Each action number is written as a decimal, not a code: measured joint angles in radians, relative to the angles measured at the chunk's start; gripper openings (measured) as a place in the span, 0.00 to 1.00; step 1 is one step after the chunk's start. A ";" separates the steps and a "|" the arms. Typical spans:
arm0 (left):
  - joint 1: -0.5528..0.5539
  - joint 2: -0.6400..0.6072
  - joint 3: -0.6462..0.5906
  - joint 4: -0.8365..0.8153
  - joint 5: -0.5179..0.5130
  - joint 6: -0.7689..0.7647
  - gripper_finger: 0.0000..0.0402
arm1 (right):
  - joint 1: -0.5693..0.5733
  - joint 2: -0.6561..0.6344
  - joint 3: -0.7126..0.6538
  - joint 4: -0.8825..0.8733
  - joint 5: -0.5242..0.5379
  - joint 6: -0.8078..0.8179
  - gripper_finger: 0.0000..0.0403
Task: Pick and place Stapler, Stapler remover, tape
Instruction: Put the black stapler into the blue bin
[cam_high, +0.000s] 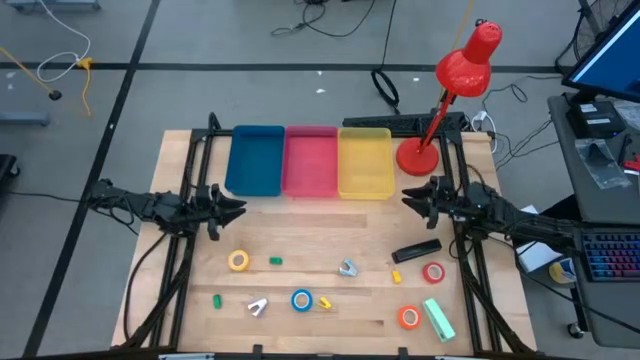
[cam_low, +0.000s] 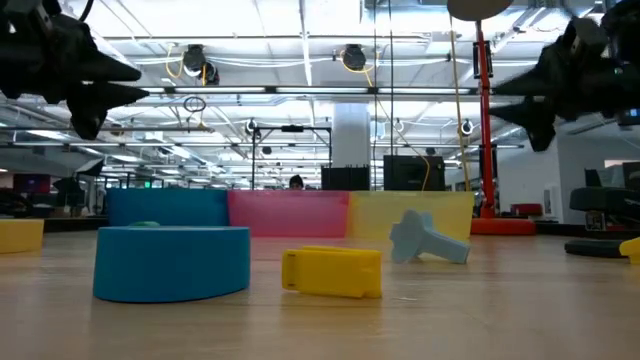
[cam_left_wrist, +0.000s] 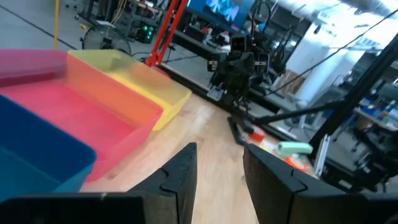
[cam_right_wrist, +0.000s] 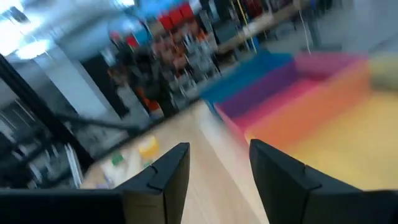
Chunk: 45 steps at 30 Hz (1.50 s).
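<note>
Overhead — black stapler (cam_high: 416, 250); red lamp (cam_high: 466, 62)

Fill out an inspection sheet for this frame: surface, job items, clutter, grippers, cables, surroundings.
Surface: wooden table, three bins at the far edge: blue bin, pink bin, yellow bin, all look empty.
Job's things: black stapler, green stapler, tape rolls in yellow, blue, red and orange; grey staple removers.
Clutter: small green and yellow pieces among them; red desk lamp at the far right corner.
Grippers: left gripper and right gripper hover above the table, open, holding nothing.
Cables: loose cables on the floor beyond the table.
Surroundings: keyboard and monitor to the right.
</note>
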 joint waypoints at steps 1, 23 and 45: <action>0.000 0.000 0.000 0.011 0.000 0.002 0.33 | 0.000 0.000 0.002 0.055 0.017 -0.011 0.40; 0.000 0.000 0.000 0.086 -0.013 -0.103 0.33 | 0.000 0.000 0.007 0.505 0.037 -0.042 0.40; 0.000 0.213 0.000 0.246 -0.033 -0.311 0.33 | 0.000 0.537 0.574 -0.636 -0.243 -0.439 0.36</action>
